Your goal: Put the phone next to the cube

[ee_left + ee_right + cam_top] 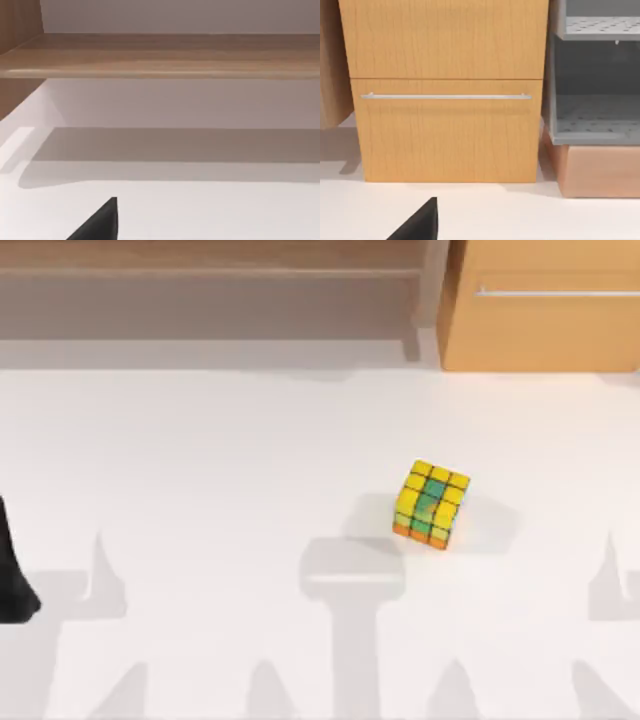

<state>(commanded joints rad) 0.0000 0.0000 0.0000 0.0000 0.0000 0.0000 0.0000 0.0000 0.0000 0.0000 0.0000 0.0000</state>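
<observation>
Top view, cube (431, 504) right of centre on white table (200, 460), left hand (14, 580) at left edge, grip unclear.

The left arm (14, 580) is a plain matte-black tapered shape.

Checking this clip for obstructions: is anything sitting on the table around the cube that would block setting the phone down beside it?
Nothing visible does. The cube stands alone on the white table, with bare surface on every side; the wooden cabinet sits well behind it.
</observation>
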